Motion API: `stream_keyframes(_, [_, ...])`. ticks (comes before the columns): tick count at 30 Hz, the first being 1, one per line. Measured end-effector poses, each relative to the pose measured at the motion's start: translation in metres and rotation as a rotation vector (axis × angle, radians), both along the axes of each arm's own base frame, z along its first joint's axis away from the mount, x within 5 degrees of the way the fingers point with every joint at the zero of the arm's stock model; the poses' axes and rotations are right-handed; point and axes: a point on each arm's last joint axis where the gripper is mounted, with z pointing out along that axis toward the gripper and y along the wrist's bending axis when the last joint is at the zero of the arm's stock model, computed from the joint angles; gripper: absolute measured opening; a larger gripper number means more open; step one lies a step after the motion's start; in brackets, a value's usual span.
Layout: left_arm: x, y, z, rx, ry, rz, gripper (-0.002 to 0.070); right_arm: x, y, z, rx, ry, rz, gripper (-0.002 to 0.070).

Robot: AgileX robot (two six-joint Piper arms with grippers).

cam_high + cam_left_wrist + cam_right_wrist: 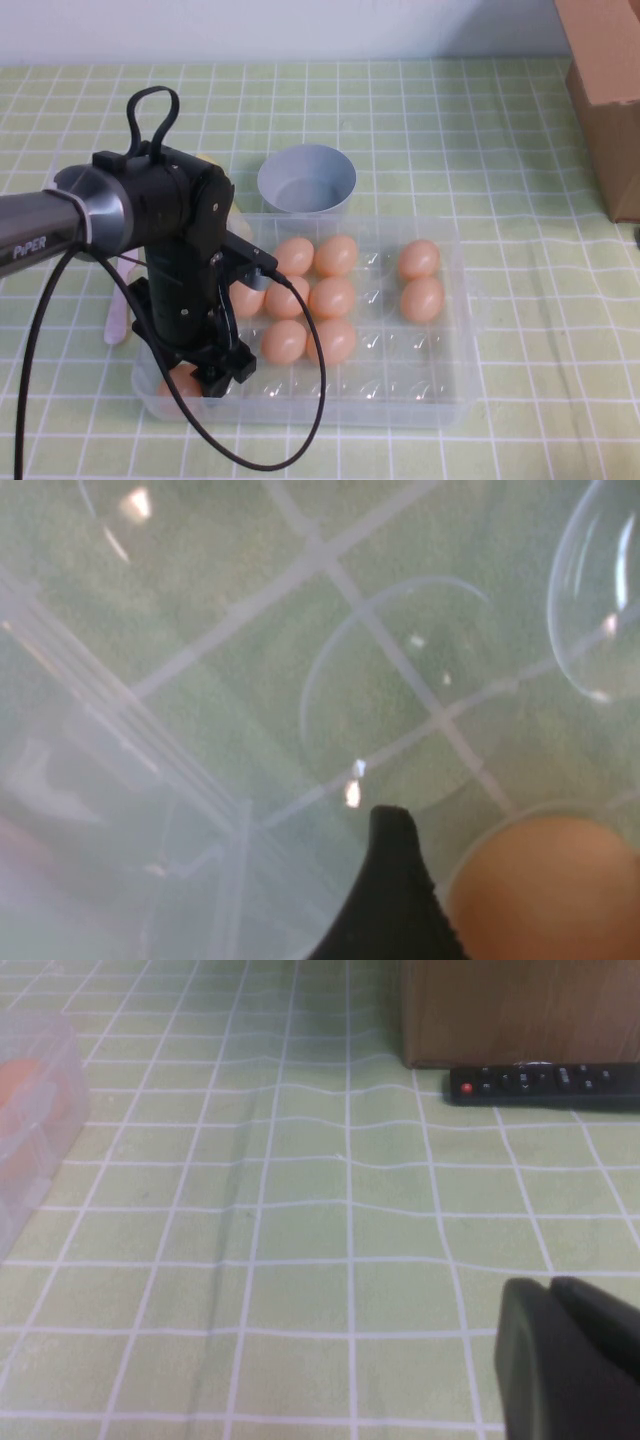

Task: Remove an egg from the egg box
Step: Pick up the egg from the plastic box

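The clear plastic egg box (450,400) lies in the middle of the table and holds several peach-orange eggs (333,297). My left gripper (205,375) reaches down into the box's front left corner. It is over one egg (183,382), which the arm mostly hides. In the left wrist view that egg (550,890) sits in its cup with one black finger (395,900) beside it; the other finger is out of frame. My right gripper (555,1285) is shut and holds nothing. It hangs low over the bare tablecloth, off to the box's right.
A round grey-blue bowl (306,180) stands just behind the egg box. A brown cardboard box (610,90) is at the back right, with a black remote (545,1083) lying in front of it. A black cable (300,420) loops over the box's front.
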Motion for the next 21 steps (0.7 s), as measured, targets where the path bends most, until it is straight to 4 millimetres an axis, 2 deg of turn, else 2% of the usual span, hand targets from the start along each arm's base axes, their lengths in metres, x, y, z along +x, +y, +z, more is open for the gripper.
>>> stream_keyframes(6, [0.0,0.0,0.0,0.0,0.0,0.0,0.0463,0.0,0.0,0.0,0.0,0.0,0.0,-0.0018])
stream_keyframes(13, [-0.001,0.002,0.002,0.005,0.007,0.005,0.0377,0.0,0.0,0.0,0.0,0.0,0.0,-0.0018])
stream_keyframes(16, [-0.003,0.003,0.011,-0.004,-0.01,0.006,0.037,0.0,0.0,0.0,0.0,0.0,0.0,-0.0018])
stream_keyframes(21, [0.001,-0.001,0.048,-0.074,-0.111,0.011,0.037,0.0,0.0,0.0,0.0,0.0,0.0,-0.0018])
